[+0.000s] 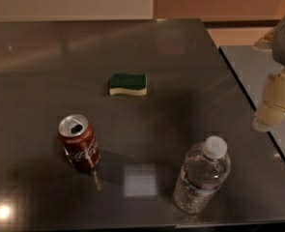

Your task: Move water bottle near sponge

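A: Clear crinkled plastic, white cap: water bottle (201,175) upright at front right of desk (45,81), well apart from sponge (128,84) further back, near centre.

B: And tool (270,111)?

A: Hanging at right edge, above and right of bottle, touching nothing, carrying nothing. How far open: fully.

B: Risks?

A: Tipping, most likely. Tall, light, thin-walled; could topple under a glancing side approach and roll off near edge. Might buckle and slip if squeezed hard. Could also clip red can (79,143) if swung wide left.
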Tool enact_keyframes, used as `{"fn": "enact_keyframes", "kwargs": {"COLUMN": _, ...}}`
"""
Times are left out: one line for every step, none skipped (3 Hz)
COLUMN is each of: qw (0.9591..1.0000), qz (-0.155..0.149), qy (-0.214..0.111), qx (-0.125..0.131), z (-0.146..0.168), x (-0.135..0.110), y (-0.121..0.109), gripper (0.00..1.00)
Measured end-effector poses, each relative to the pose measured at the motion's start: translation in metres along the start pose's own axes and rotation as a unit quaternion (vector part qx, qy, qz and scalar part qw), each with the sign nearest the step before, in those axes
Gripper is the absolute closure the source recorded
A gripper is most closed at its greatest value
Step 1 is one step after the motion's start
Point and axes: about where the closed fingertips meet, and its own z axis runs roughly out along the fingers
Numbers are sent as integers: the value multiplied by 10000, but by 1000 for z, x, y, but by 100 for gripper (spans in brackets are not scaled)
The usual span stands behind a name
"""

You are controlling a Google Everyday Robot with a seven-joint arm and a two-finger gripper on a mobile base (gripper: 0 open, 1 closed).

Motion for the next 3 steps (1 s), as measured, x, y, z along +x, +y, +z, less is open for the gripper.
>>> {"fn": "enact_keyframes", "kwargs": {"qw": 10000, "qz": 0, "qy": -1, "qx": 1, "z": 0, "x": 0, "y": 0, "gripper": 0}}
{"fn": "enact_keyframes", "kwargs": {"qw": 9994, "qz": -182, "qy": -210, "qx": -200, "z": -4, "x": 0, "y": 12, "gripper": 0}}
{"fn": "enact_keyframes", "kwargs": {"qw": 9955, "qz": -430, "qy": -630, "qx": -569, "z": -7, "x": -5, "y": 39, "gripper": 0}}
